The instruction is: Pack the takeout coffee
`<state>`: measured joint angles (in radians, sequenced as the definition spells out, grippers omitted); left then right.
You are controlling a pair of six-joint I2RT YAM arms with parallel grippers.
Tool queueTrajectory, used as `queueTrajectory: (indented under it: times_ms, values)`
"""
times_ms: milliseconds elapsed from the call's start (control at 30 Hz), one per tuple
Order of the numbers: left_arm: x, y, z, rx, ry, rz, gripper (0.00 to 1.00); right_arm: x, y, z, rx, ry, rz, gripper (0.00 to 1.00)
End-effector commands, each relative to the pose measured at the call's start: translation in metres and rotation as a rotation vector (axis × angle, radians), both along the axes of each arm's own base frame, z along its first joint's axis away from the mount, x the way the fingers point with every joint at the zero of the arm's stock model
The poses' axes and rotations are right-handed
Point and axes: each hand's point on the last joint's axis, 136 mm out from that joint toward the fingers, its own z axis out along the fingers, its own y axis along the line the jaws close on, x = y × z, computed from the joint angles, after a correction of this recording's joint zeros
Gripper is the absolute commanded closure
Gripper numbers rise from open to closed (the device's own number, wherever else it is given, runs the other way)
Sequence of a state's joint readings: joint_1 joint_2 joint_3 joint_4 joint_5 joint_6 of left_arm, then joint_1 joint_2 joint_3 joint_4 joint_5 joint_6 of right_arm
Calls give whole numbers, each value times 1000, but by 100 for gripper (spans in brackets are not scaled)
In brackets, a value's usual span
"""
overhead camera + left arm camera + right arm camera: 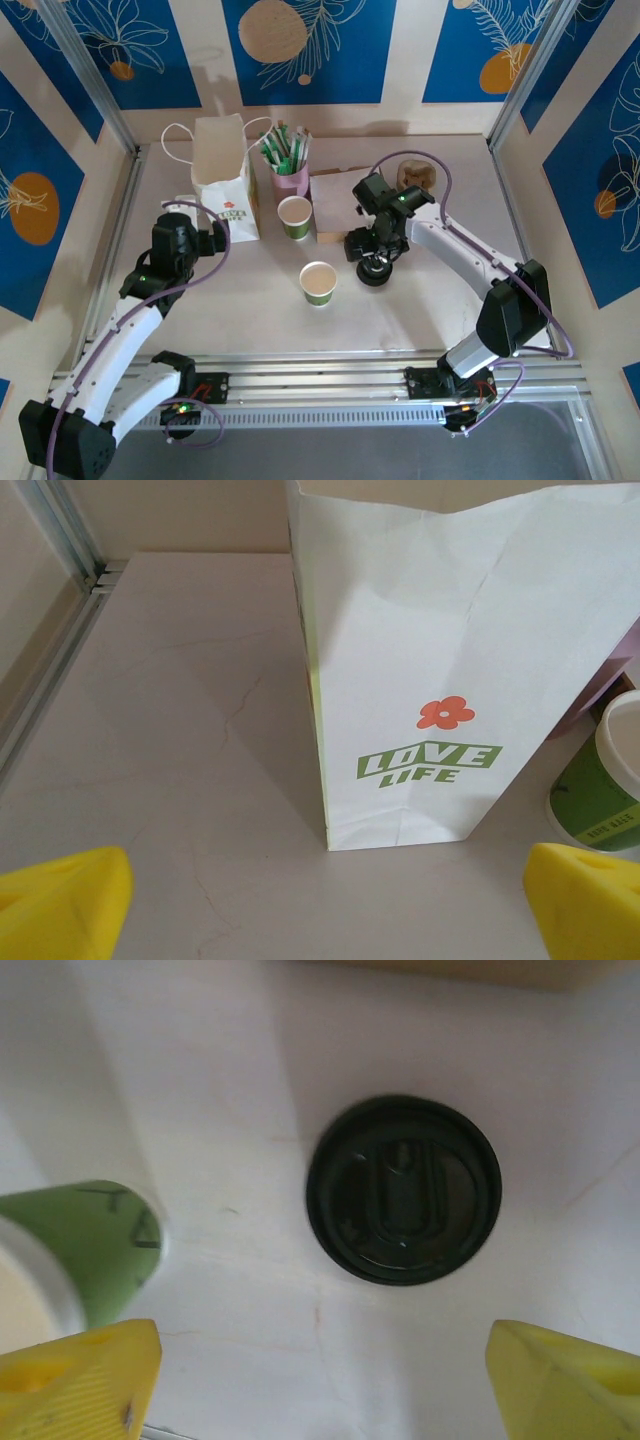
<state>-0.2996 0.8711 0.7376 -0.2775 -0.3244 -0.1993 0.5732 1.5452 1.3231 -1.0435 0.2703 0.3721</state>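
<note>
The takeout coffee lid [403, 1203] lies flat on the pale table [250, 310], top face up, so its axis points straight up. The raised oblong on its top runs up and down in the right wrist view. The right gripper [320, 1380] hangs just above it with its yellow fingertips [75, 1380] spread wide. They sit one toward each side of the lid and touch nothing.

A green cup wall with a cream inside shows at the left of that view, close beside the lid. Which of the two cups it is cannot be told there.

From above, the near cup [318, 283] stands upright just left of the lid with its mouth open to the ceiling and its long axis vertical. The far cup [295, 217] stands the same way farther back, also uncovered and apart from the near one.

The left gripper [325, 900] is likewise wide open and holds nothing. It faces the white paper bag [430, 680], which stands upright with a red flower and green "LOVE LIFE" lettering on its side. The far cup stands just beside the bag's right edge. A pink cup of sticks [290, 165] stands behind the far cup, next to the bag.
</note>
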Motion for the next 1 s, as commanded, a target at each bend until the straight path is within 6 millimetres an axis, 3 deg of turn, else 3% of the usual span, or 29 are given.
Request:
queueTrajectory:
  times_ms: [0,333,967]
  values:
    - [-2,0,3,24,-16,-8,0,-2,-13,-18,-56,31,-13,14]
    - [-3,-1,4,30,-18,-9,0,12,-20,-54,-127,41,-53,14]
    - [-3,-1,5,29,-22,-12,0,17,-25,-84,-146,66,-94,20]
